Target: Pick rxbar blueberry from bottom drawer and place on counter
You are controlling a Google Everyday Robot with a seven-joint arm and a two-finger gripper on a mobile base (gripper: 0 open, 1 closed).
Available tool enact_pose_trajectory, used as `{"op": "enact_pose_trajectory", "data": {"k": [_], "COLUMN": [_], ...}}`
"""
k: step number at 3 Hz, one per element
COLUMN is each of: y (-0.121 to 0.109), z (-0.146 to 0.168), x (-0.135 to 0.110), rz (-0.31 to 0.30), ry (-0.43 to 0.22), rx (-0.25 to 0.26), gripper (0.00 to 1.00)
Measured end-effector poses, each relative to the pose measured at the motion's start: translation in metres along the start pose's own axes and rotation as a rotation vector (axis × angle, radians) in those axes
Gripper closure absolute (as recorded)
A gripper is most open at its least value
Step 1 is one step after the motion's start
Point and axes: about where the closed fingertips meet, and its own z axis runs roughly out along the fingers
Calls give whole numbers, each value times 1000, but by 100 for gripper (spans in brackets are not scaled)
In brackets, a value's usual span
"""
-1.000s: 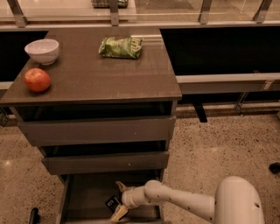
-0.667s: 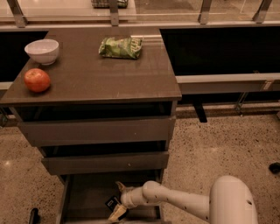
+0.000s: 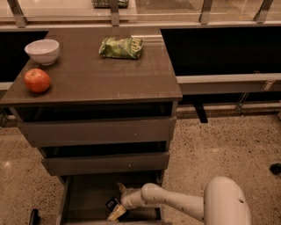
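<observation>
The bottom drawer (image 3: 88, 197) is pulled open under the two upper drawers. My gripper (image 3: 117, 201) reaches into it from the right on a white arm (image 3: 171, 203). The rxbar blueberry (image 3: 113, 204), a small dark bar with pale print, lies in the drawer between the two pale fingers (image 3: 116, 213). The fingers stand around it, spread apart. The counter (image 3: 92, 72) is the dark brown top of the cabinet above.
On the counter stand a white bowl (image 3: 42, 51), a red apple (image 3: 37, 80) and a green chip bag (image 3: 121, 47). The middle drawer (image 3: 105, 163) overhangs the bottom one. Speckled floor (image 3: 228, 149) lies to the right. A railing (image 3: 145, 9) runs behind.
The arm has shifted slightly left and deeper into the drawer. The gripper stays around the dark bar.
</observation>
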Motion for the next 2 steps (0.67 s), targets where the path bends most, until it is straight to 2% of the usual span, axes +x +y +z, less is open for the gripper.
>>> {"op": "enact_pose_trajectory", "data": {"k": [2], "y": [-11], "z": [11], "x": [24], "rz": [18], "ry": [33], "rx": [39], "gripper": [0]}}
